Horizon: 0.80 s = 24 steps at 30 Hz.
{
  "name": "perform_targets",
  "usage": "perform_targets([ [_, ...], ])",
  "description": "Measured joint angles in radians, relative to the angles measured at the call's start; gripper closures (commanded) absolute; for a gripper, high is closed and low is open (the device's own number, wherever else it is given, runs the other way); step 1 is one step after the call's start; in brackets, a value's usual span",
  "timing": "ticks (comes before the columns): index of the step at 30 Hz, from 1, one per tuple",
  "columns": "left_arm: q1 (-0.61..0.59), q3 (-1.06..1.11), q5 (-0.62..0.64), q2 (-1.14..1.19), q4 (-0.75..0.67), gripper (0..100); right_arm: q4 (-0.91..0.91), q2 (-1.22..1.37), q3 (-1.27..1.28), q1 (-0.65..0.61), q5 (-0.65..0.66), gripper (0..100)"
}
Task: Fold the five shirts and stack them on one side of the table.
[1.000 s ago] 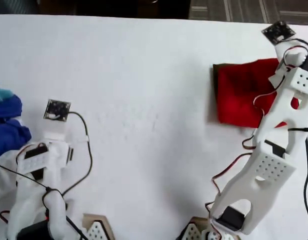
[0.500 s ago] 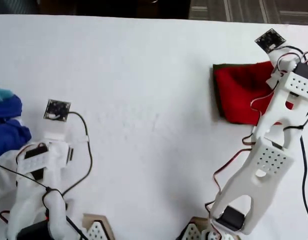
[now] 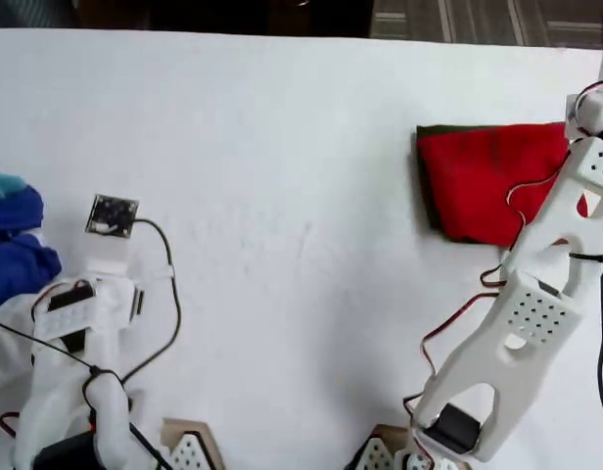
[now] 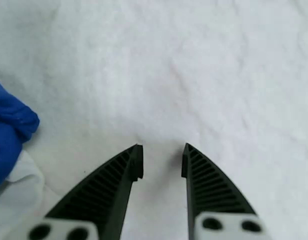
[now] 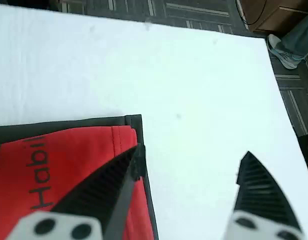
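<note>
**Stack begun at right, heap waiting at left**

At the left edge of the bench (image 3: 282, 127), a crumpled blue heap (image 3: 13, 245) and some white cloth (image 4: 16, 195) lie unfolded. The left tool (image 4: 162, 161) is just beside them, its fingers slightly apart over bare bench. On the right side, a folded red shirt (image 3: 487, 181) rests on a dark folded one (image 5: 69, 129). The right tool (image 5: 193, 161) hangs over their corner, spread wide and empty. Likely two are done and three remain.
</note>
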Motion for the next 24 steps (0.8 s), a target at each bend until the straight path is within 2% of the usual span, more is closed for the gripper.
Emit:
perform_targets([
  [4,0.000,0.000,0.000,0.000,0.000,85,0.094,0.043,-0.002,-0.035,-0.017,98.1],
  [7,0.000,0.000,0.000,0.000,0.000,85,0.173,0.066,-0.002,-0.046,-0.018,95.3],
  [9,0.000,0.000,0.000,0.000,0.000,85,0.242,0.068,-0.002,-0.041,-0.018,98.2],
  [15,0.000,0.000,0.000,0.000,0.000,85,0.493,0.060,-0.002,-0.074,-0.018,98.1],
  [19,0.000,0.000,0.000,0.000,0.000,85,0.517,-0.011,0.034,-0.080,-0.006,98.1],
  [24,0.000,0.000,0.000,0.000,0.000,85,0.517,-0.158,0.281,-0.095,0.040,98.1],
])
